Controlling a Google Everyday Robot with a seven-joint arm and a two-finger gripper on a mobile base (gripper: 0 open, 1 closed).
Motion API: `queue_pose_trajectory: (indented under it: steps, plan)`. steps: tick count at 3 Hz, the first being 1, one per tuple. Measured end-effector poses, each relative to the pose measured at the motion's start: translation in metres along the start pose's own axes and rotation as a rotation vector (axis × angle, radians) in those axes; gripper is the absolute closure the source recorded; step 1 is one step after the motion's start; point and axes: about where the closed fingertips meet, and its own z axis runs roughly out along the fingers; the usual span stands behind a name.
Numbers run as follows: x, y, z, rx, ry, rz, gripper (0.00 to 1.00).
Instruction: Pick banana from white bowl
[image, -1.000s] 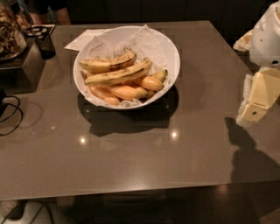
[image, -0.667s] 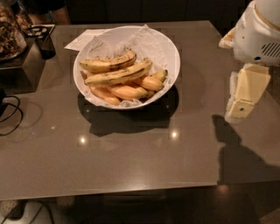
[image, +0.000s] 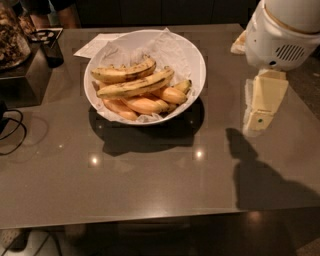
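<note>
The white bowl (image: 196, 54), wide and lined with crumpled white paper, stands on the dark table at upper centre. The banana (image: 135, 85), long, fairly straight and dull yellow-green with dark speckles, lies across the top of the pile. A shorter curved speckled banana (image: 122, 73) lies behind it. Smooth orange-yellow bananas (image: 145, 104) lie under it. My gripper (image: 256, 124), cream-coloured below the white arm housing (image: 282, 35), hangs above the table to the right of the bowl, apart from it and holding nothing.
A black cup (image: 51, 49) and a dark box (image: 25, 75) with a snack container (image: 10, 35) stand at the far left. Black cables (image: 10, 125) lie at the left edge. A sheet of paper (image: 97, 45) lies behind the bowl. The table's front edge (image: 150, 220) runs along the bottom.
My arm and gripper have moved left, closer to the bowl. The bananas and the bowl have not moved.
</note>
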Motion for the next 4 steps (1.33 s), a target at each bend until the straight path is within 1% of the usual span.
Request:
queue_pose_trajectory:
  steps: [2, 3, 4]
  plan:
    - [-0.037, -0.012, 0.008, -0.042, -0.001, -0.076, 0.00]
    - [-0.060, -0.022, 0.014, -0.063, 0.001, -0.118, 0.00]
    - [-0.061, -0.022, 0.014, -0.063, 0.001, -0.119, 0.00]
